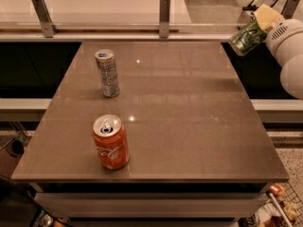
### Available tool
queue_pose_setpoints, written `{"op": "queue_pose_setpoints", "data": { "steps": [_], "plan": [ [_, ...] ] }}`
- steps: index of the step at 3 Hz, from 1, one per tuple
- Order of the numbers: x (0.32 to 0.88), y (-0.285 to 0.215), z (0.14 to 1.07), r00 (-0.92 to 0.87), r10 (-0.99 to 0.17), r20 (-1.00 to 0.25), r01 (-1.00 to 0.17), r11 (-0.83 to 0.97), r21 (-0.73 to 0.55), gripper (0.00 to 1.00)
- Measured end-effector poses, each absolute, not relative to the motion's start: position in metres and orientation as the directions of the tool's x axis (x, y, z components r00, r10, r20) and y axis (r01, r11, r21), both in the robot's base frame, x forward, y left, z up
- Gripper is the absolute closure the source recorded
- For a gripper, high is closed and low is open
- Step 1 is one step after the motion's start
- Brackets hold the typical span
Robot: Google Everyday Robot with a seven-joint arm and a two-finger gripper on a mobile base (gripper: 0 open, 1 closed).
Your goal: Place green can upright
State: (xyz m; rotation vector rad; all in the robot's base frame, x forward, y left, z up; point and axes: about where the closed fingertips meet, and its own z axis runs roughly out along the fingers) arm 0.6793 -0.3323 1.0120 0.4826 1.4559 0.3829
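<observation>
We find the gripper clamped on the green can, which juts tilted from its grip, held in the air off the table's far right corner, clear of its top.

At upper right, the gripper clasps the tilted green metal can near the brown tabletop's far corner. An orange-red can and a slim silver-grey can stand upright on it.
</observation>
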Motion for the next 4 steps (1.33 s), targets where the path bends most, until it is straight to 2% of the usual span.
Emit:
{"op": "queue_pose_setpoints", "data": {
  "steps": [2, 3, 4],
  "plan": [
    [0.687, -0.321, 1.025, 0.049, 0.53, -0.847, -0.016, 0.848, 0.53, 1.0],
    [0.695, -0.323, 1.043, 0.017, 0.573, -0.819, -0.05, 0.819, 0.572, 1.0],
    [0.699, -0.351, 1.046, 0.007, 0.61, -0.792, -0.041, 0.792, 0.609, 1.0]
  ]
}}
